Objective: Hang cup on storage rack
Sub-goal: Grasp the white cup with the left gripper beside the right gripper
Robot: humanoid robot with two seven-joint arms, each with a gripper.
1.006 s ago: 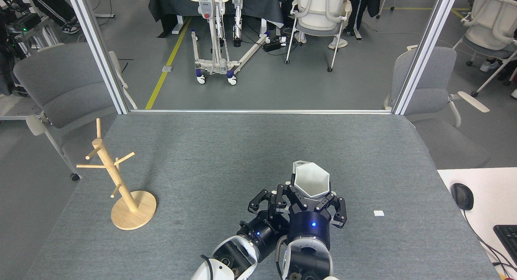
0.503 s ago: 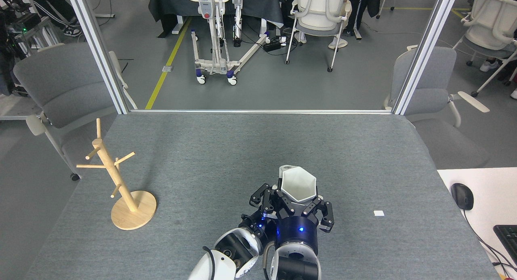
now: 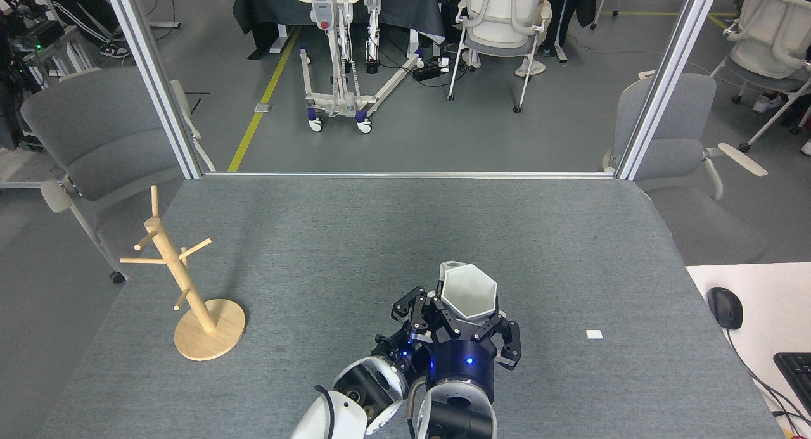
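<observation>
The cup (image 3: 469, 291), a white faceted mug with its mouth facing up, is held above the grey table near the front centre. Its small handle points away from me. My right gripper (image 3: 470, 324) is shut on the cup's lower body, black fingers (image 3: 495, 328) wrapping its sides. My left gripper (image 3: 415, 309) sits just left of the cup with its fingers spread open and nothing between them. The storage rack (image 3: 174, 265), a light wooden mug tree on a round base, stands at the table's left edge, far from both grippers, with bare pegs.
A small white tag (image 3: 594, 334) lies on the table (image 3: 405, 236) to the right. A white desk with a black mouse (image 3: 724, 307) and a keyboard (image 3: 795, 372) adjoins the right side. Grey chairs stand beyond both table sides.
My right gripper has carried the cup leftward and a little toward me, closing up beside the left gripper. In the last half second both have barely moved.
</observation>
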